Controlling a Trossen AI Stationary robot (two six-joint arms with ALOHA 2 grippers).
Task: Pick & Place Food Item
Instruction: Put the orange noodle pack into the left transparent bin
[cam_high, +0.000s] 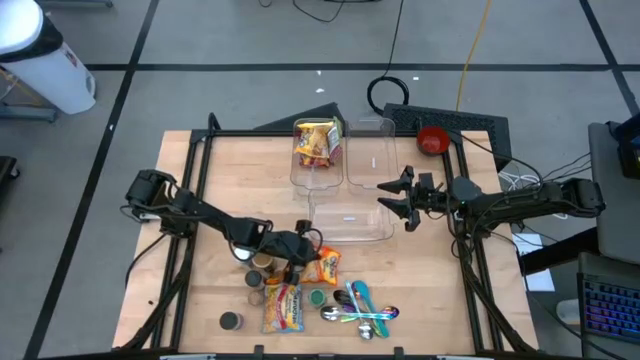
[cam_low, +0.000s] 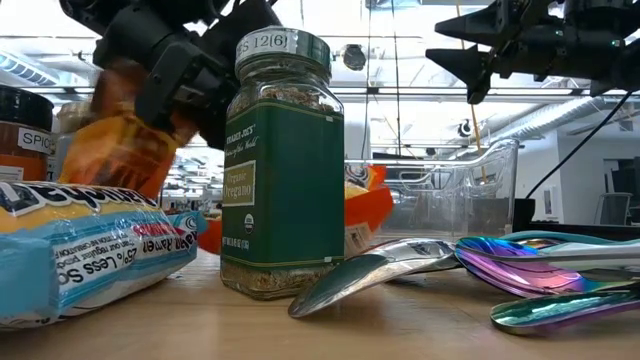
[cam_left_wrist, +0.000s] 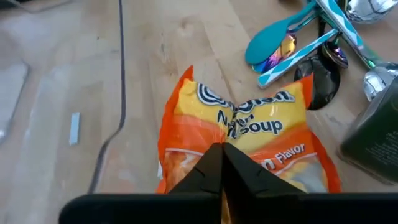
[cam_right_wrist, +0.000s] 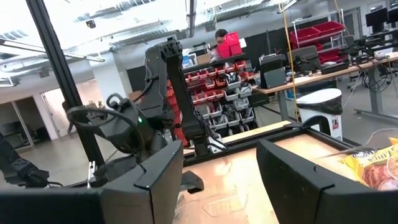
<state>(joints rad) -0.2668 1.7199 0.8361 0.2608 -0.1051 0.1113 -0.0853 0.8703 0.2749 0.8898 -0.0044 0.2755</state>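
An orange noodle-soup packet (cam_high: 326, 266) lies near the table's middle front; the left wrist view shows its printed face (cam_left_wrist: 249, 121). My left gripper (cam_high: 303, 243) is shut on it (cam_left_wrist: 222, 154). In the low view the gripper (cam_low: 170, 75) is at the upper left with the orange packet (cam_low: 120, 140) below it. My right gripper (cam_high: 396, 200) is open and empty above the clear containers; it also shows in the low view (cam_low: 470, 55) and the right wrist view (cam_right_wrist: 217, 177). My left gripper pinches the packet between its two fingers at the end nearest the arm (cam_left_wrist: 199, 148). The fingers come slanting down from the table's left. The wrapper crinkles at the fingertips. The held end shows raised in the low view; whether the other end rests on the table I cannot tell.
A green oregano jar (cam_low: 282, 160), other spice jars (cam_high: 262, 264), a blue-and-yellow packet (cam_high: 283, 308) and iridescent spoons (cam_high: 360, 312) crowd the front. Clear containers (cam_high: 358, 220) stand behind, one holding a yellow packet (cam_high: 317, 145). A red bowl (cam_high: 432, 140) is at the back right.
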